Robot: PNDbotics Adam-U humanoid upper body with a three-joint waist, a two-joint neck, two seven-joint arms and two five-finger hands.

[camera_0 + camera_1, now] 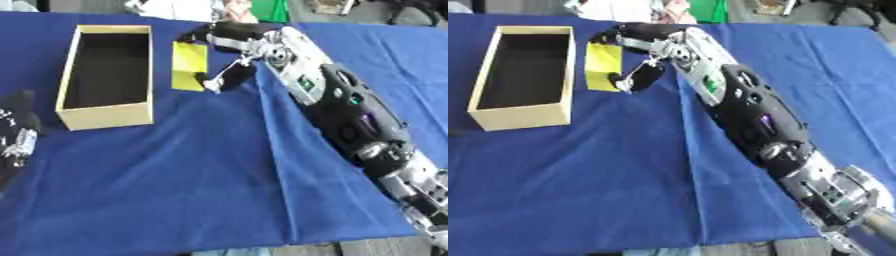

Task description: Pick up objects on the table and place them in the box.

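Note:
A box-shaped yellow object (188, 65) is held above the blue cloth just right of the open cardboard box (105, 116), whose dark inside looks empty. My right arm reaches across the table from the lower right, and my right hand (226, 37) is over the yellow object's right edge. Its fingers curl toward the top of the object and its thumb (229, 76) points down at the lower right corner. They hold the object. My left hand (17, 140) is at the left edge, only partly in view.
The blue cloth (192, 175) covers the table, with its front edge at the bottom of the view. Beyond the far edge there is clutter, including something green (269, 10) and something white.

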